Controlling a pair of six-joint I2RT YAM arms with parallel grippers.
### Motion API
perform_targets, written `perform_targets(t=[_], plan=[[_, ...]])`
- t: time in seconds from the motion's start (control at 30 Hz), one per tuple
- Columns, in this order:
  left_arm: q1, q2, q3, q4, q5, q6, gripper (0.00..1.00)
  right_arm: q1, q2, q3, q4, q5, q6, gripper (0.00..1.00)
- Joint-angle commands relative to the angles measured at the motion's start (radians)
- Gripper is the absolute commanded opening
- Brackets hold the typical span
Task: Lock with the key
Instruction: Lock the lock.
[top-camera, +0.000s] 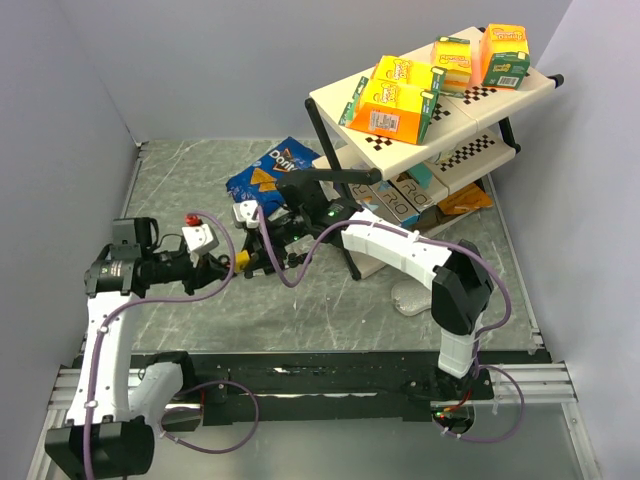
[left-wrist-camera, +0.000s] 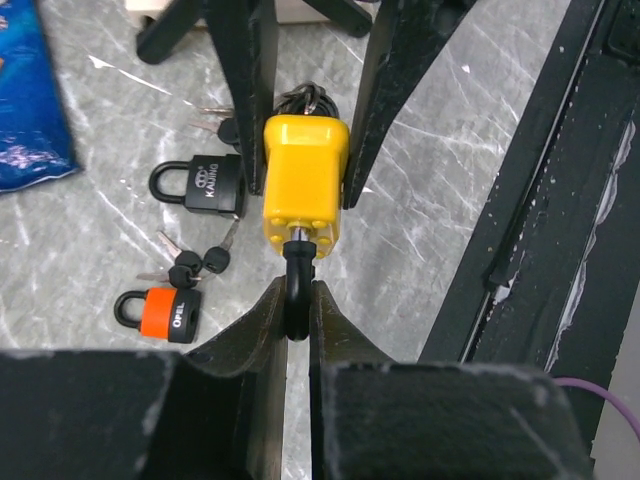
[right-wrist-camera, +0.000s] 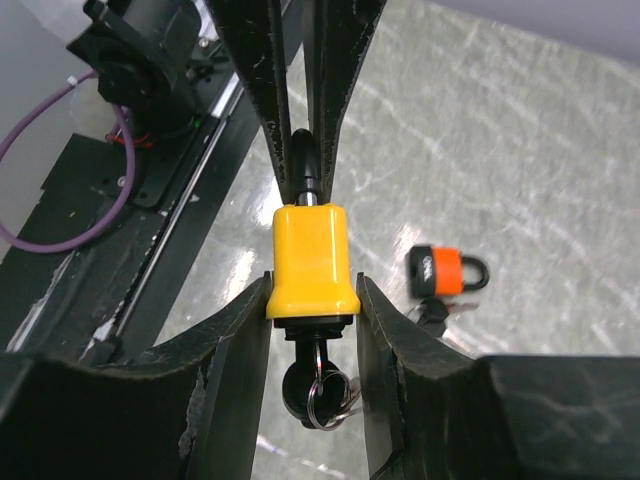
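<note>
Left hand (left-wrist-camera: 297, 297) holds key in yellow padlock (left-wrist-camera: 305, 180) near KAIJING padlock (left-wrist-camera: 205, 187), OPEL padlock (left-wrist-camera: 165, 312).

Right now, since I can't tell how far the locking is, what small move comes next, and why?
Probably press the padlock toward its shackle: the left end effector pinches the key's head, the right end effector clamps the padlock, and the key is already inserted.

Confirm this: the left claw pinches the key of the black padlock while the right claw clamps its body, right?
Not black: the padlock is yellow. In the left wrist view the left claw pinches the key of the yellow padlock while the right claw clamps its body; the black padlock lies apart on the table.
</note>
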Motion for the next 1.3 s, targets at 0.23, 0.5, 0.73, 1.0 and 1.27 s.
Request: perform_targets(t=[0.23, 0.5, 0.73, 1.0, 1.27], plan=[[-0.175, 0.021, -0.076, 0.384, 0.047, -0.258, 0.01, 0.066, -0.018, 0.040, 0.200, -0.103, 0.085, 0.00], [-0.244, 0.044, -0.106, 0.511, 0.031, -0.342, 0.01, 0.071, -0.027, 0.003, 0.308, -0.123, 0.145, 0.00], [-0.256, 0.045, -0.122, 0.558, 0.027, -0.371, 0.01, 0.072, -0.041, -0.035, 0.371, -0.145, 0.164, 0.00], [-0.279, 0.054, -0.140, 0.638, 0.040, -0.426, 0.01, 0.086, -0.047, -0.060, 0.412, -0.169, 0.178, 0.00], [-0.295, 0.045, -0.134, 0.614, 0.027, -0.424, 0.01, 0.082, -0.059, -0.074, 0.380, -0.175, 0.142, 0.00]])
